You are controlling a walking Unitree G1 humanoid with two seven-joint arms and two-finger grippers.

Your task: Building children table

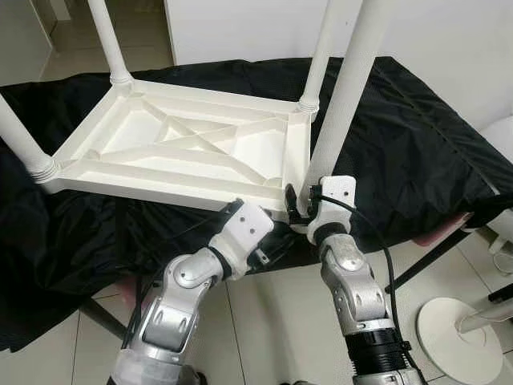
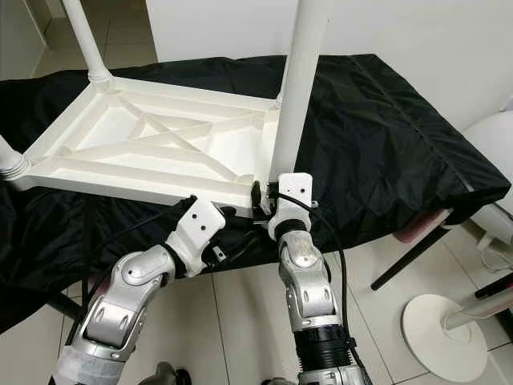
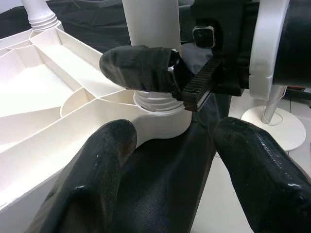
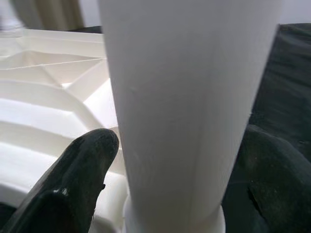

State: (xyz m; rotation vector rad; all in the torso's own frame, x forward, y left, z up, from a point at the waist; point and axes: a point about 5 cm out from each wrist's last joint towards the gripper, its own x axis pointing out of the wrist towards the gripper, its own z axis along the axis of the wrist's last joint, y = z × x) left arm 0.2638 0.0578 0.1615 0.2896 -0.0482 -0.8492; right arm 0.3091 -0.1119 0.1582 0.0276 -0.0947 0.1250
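Nearest the head camera, 2 silver arms reach up to the near edge of a desk draped in black cloth (image 1: 417, 144), where the white children's table (image 1: 176, 144) lies upside down with its ribbed underside facing up. 3 legs already stand in their corner sockets: the far-left leg (image 1: 108, 40), the far-right leg (image 1: 325, 52) and the near-left leg (image 1: 20, 140). The right tool (image 1: 303, 196) has its 2 black fingers closed around the fourth leg (image 1: 349, 96) just above its threaded base, which sits in the near-right corner socket (image 3: 158, 114); in the right wrist view a finger (image 4: 73, 184) presses on either side of the white tube. The left tool (image 3: 170, 160) is spread wide and holds nothing, hovering just beside that same corner, close to the right tool's finger. By my judgement this leg leans a little and some thread shows above the socket rim, so it seems not fully seated. Turning it while tilted could cross the threads or jam it. That corner is close to the desk edge, so a hard push might slide the table on the slick cloth or tip it toward the tiled floor (image 1: 272, 321). With both tools crowded together, they could also knock each other.
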